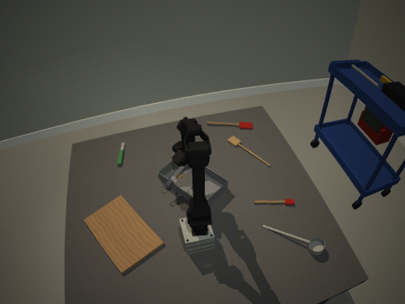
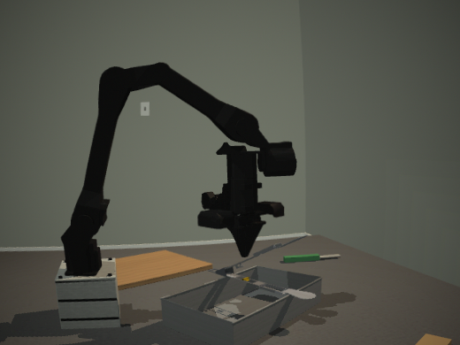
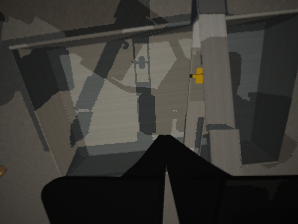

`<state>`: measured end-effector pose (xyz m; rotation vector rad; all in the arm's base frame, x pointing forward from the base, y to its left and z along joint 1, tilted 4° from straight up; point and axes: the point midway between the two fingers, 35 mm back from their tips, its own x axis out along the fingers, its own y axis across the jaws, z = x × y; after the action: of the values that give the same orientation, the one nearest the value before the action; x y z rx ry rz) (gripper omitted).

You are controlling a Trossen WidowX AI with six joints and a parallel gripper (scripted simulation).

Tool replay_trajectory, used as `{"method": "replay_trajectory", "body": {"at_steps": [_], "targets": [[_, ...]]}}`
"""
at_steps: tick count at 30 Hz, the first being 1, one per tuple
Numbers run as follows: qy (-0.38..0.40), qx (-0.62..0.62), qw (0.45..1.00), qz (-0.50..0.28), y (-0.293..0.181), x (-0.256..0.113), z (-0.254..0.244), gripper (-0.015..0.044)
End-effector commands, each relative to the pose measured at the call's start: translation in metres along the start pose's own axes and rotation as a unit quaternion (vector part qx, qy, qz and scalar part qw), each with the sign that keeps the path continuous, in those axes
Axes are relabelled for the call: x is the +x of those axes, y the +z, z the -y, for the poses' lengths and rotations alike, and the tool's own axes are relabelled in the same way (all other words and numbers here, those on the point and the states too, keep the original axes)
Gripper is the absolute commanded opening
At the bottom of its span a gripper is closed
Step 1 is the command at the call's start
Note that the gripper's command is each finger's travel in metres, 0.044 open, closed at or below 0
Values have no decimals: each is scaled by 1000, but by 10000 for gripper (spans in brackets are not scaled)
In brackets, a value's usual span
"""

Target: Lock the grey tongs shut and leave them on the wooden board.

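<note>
The grey tongs (image 1: 175, 176) (image 2: 264, 252) (image 3: 218, 85) lie open across the roasting tin (image 2: 199, 317) (image 3: 42, 106). In the exterior view one arm slants up above the rim, and the other lies lower across the tin with its pale rounded tip past the rim. A small yellow part (image 2: 246, 279) (image 3: 199, 76) shows between the arms. My gripper (image 2: 244, 255) (image 3: 164, 140) is shut and empty, pointing down above the tin; in the wrist view its tips appear left of the tongs. The wooden board (image 1: 122, 234) (image 2: 164, 265) lies flat, bearing nothing. The fingertips are hidden in the top view.
A green-handled tool (image 1: 121, 156) (image 2: 302, 257) lies beyond the tin. Two red-headed spatulas (image 1: 245, 125) (image 1: 289, 202), a wooden spatula (image 1: 234, 141) and a ladle (image 1: 288, 234) lie on the right in the top view. A blue cart (image 1: 350, 148) stands beyond the table.
</note>
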<state>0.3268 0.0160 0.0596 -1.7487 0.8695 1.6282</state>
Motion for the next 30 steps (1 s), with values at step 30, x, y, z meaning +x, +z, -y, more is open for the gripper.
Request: {"method": "replay_trajectory", "body": {"at_steps": [30], "targets": [[5, -2, 1000, 6, 4, 49, -4, -150]]}}
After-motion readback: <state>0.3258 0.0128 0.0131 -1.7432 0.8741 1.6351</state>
